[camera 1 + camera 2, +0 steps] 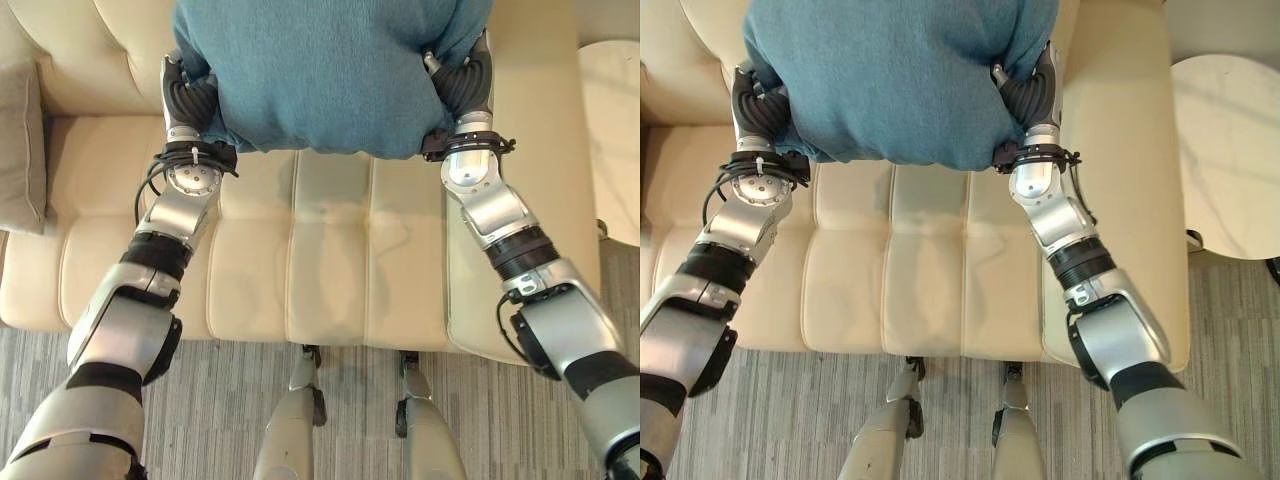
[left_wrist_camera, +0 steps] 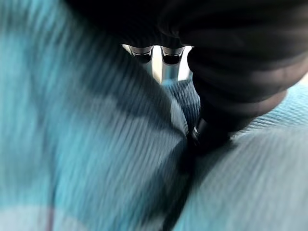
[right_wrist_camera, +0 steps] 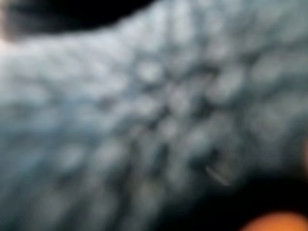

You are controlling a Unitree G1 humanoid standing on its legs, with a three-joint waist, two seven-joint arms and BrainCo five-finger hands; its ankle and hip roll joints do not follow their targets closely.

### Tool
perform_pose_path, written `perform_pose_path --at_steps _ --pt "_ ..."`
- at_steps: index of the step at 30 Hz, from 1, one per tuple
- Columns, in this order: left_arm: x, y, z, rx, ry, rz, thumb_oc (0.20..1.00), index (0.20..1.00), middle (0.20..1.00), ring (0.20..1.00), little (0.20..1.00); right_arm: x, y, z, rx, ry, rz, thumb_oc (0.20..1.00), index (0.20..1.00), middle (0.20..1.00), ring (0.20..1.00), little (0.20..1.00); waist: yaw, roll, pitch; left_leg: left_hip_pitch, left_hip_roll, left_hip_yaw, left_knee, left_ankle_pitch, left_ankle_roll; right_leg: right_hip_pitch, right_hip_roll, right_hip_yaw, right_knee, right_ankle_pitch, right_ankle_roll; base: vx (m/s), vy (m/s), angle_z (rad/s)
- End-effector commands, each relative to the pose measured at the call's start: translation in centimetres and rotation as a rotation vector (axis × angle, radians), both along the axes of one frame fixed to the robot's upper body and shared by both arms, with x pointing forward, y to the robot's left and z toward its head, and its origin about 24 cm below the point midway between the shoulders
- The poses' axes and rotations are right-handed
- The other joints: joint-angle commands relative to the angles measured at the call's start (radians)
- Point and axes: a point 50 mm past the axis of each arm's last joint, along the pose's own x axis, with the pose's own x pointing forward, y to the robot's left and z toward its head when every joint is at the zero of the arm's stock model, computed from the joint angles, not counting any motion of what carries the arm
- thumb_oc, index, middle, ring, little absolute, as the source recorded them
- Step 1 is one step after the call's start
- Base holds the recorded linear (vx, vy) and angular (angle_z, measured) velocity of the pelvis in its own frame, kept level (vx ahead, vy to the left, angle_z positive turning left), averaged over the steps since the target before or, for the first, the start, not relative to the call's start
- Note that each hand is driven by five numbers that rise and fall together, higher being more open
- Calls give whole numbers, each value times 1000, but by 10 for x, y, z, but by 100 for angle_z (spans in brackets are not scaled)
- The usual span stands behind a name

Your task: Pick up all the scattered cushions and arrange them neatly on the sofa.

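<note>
Above the cream sofa (image 1: 330, 290) seat, the left hand (image 1: 190, 100) and right hand (image 1: 462, 88) flank a teal cushion (image 1: 330, 70) held in the air in front of the backrest. Both hands' fingers clamp it. Uneven pressure could tip it forward.

Both hands' fingers behind cushion (image 1: 330, 70)
</note>
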Motion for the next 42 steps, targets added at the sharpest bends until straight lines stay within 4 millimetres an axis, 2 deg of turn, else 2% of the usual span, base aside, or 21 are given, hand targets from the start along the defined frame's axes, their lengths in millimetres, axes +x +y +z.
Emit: perform_pose_path --at_steps 1,4,6,7,9,10,11,12,15,18,21,22,24,25,26,31,36,37,38,40,42 --pt "-4 -16 52 75 -127 -85 1000 1000 1000 1000 1000 -4 23 30 -26 -40 137 1000 1000 1000 1000 1000 29 -46 -6 31 -37 -48 -8 -95 -76 -46 -10 10 -6 -3 55 7 -84 17" --pt "3 6 23 17 6 -36 1000 1000 1000 1000 1000 6 13 3 -67 102 115 1000 1000 1000 1000 1000 16 -58 3 -14 -35 -55 -8 -76 -83 -86 -2 8 -6 1 56 14 -73 0" --pt "2 29 -18 -20 136 17 1000 1000 1000 1000 1000 9 7 -26 0 198 134 1000 1000 1000 1000 1000 9 -61 14 -28 -32 -55 -8 -74 -82 -102 3 13 -6 3 53 10 -38 -16" --pt "2 29 -18 -21 137 17 1000 1000 1000 1000 1000 8 7 -27 0 199 134 1000 1000 1000 1000 1000 9 -61 13 -29 -32 -55 -8 -74 -82 -103 3 13 -6 2 53 8 -4 -9" --pt "-2 39 -49 -91 203 29 1000 1000 1000 1000 1000 7 8 -41 43 227 154 1000 1000 1000 1000 1000 5 -62 15 -35 -31 -54 -8 -73 -83 -114 7 15 -6 3 52 8 2 -2" --pt "-2 39 -49 -91 203 30 1000 1000 1000 1000 1000 7 8 -41 43 227 154 1000 1000 1000 1000 1000 5 -62 14 -36 -31 -54 -8 -73 -83 -114 7 15 -6 3 52 0 0 0" --pt "-7 47 -78 -210 247 41 1000 1000 1000 1000 1000 5 6 -56 61 259 156 1000 1000 1000 1000 1000 -1 -60 14 -39 -29 -56 -8 -74 -83 -122 10 17 -6 4 49 4 8 -5" --pt "-9 48 -88 -273 253 36 1000 1000 1000 1000 1000 5 3 -59 43 266 147 1000 1000 1000 1000 1000 -2 -61 14 -39 -29 -55 -8 -75 -83 -124 11 16 -6 3 48 4 -7 -17" --pt "-10 48 -89 -313 232 20 1000 1000 1000 1000 1000 5 -2 -56 10 260 127 1000 1000 1000 1000 1000 -3 -62 11 -38 -29 -57 -8 -75 -84 -122 11 13 -6 1 46 -4 -20 26" --pt "-17 47 -65 -287 112 -51 1000 1000 1000 1000 1000 0 -25 -41 -2 205 92 1000 1000 1000 1000 1000 -1 -66 0 -19 -30 -58 -8 -81 -87 -101 13 6 -6 -6 47 -12 -31 3" --pt "-26 43 -64 -271 69 -97 1000 1000 1000 1000 1000 -10 -32 -42 -11 176 105 1000 1000 1000 1000 1000 0 -69 -5 14 -29 -58 -8 -88 -88 -67 12 1 -6 -15 45 14 -38 -5" --pt "-39 43 -70 -232 51 -132 1000 1000 1000 1000 1000 -23 -44 -47 -27 152 112 1000 1000 1000 1000 1000 0 -73 -14 61 -31 -54 -8 -103 -87 -22 12 -5 -6 -25 44 41 -26 -6" --pt "-59 50 -93 -172 97 -134 1000 1000 1000 1000 1000 -42 -58 -66 -56 160 121 1000 1000 1000 1000 1000 -3 -78 -27 129 -32 -45 -8 -127 -83 46 12 -12 -6 -41 42 82 -20 -4" --pt "-75 55 -117 -159 174 -140 1000 1000 1000 1000 1000 -60 -66 -86 -81 192 136 1000 1000 1000 1000 1000 -6 -83 -38 181 -32 -40 -8 -141 -77 99 8 -17 -6 -51 38 65 -6 8" --pt "-75 54 -118 -159 175 -140 1000 1000 1000 1000 1000 -60 -66 -86 -81 193 136 1000 1000 1000 1000 1000 -6 -84 -39 180 -33 -40 -8 -138 -76 97 7 -16 -6 -48 38 107 0 14" --pt "-133 81 -197 -91 507 -72 1000 1000 1000 1000 1000 -111 -99 -159 -124 435 110 1000 1000 1000 1000 1000 -24 -93 -76 347 -24 -23 -8 -188 -54 268 -2 -26 0 -92 39 98 28 -1" --pt "-203 96 -279 -211 836 60 1000 1000 1000 1000 1000 -158 -119 -250 -57 804 41 1000 1000 1000 1000 1000 -37 -97 -134 483 -24 -3 -8 -220 -25 381 -6 -14 10 -111 39 60 81 -9" --pt "-228 95 -307 -229 973 89 1000 1000 1000 1000 1000 -177 -127 -284 -38 958 -4 1000 1000 1000 1000 1000 -40 -94 -148 533 -26 7 -4 -236 -20 419 -6 -5 17 -120 40 2 77 -26" --pt "-228 95 -307 -229 972 89 1000 1000 1000 1000 1000 -177 -127 -284 -38 958 -3 1000 1000 1000 1000 1000 -40 -95 -149 531 -27 7 -5 -232 -19 417 -7 -4 16 -118 39 -23 83 -26" --pt "-247 91 -331 -207 1111 97 1000 1000 1000 1000 1000 -198 -134 -318 -27 1118 -56 1000 1000 1000 1000 1000 -50 -95 -175 582 -29 24 -1 -250 -13 454 -10 5 22 -122 40 -38 95 -17" --pt "-254 89 -338 -200 1150 102 1000 1000 1000 1000 1000 -205 -136 -329 -22 1163 -81 1000 1000 1000 1000 1000 -52 -96 -180 598 -31 29 -1 -256 -9 466 -10 10 23 -122 41 -43 81 -13"
